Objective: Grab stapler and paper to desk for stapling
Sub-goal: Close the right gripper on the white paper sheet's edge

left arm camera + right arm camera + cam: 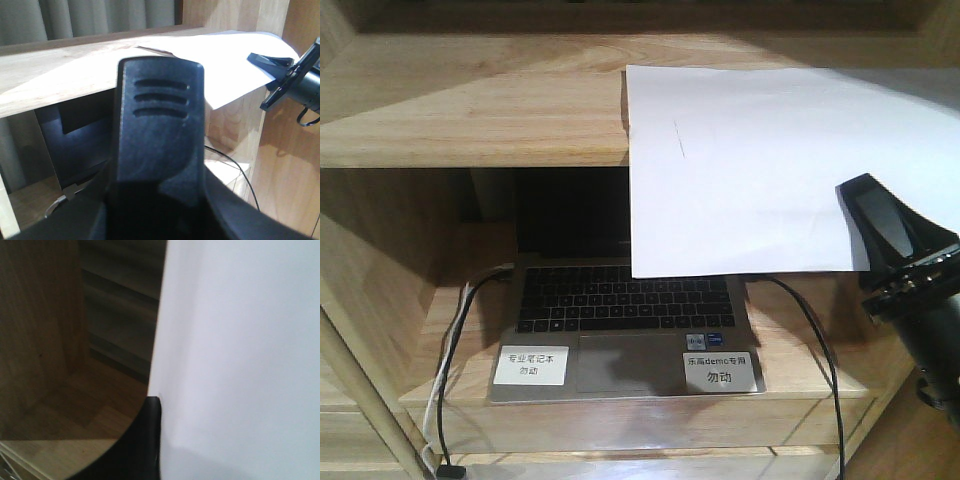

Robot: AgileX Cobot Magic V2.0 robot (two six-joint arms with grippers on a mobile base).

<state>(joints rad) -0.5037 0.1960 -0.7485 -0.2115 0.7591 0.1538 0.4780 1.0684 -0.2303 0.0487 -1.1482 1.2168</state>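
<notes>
**Paper overhangs shelf, R claw at its corner**

Paper (740,170) lies on the shelf top (470,120) in upper right of frame. Its front part hangs over the laptop (620,300), prob. so a finger can get under the free edge. R gripper (868,205) is at the sheet's lower-right corner, one finger over it; sheet is clamped. L gripper (160,125) fills its own cam, state unclear. Stapler, desk: not in view.

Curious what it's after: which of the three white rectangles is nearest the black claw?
The large plain paper overhanging the upper ledge; the right gripper is at its edge. The two small labels sit on the laptop below.
</notes>
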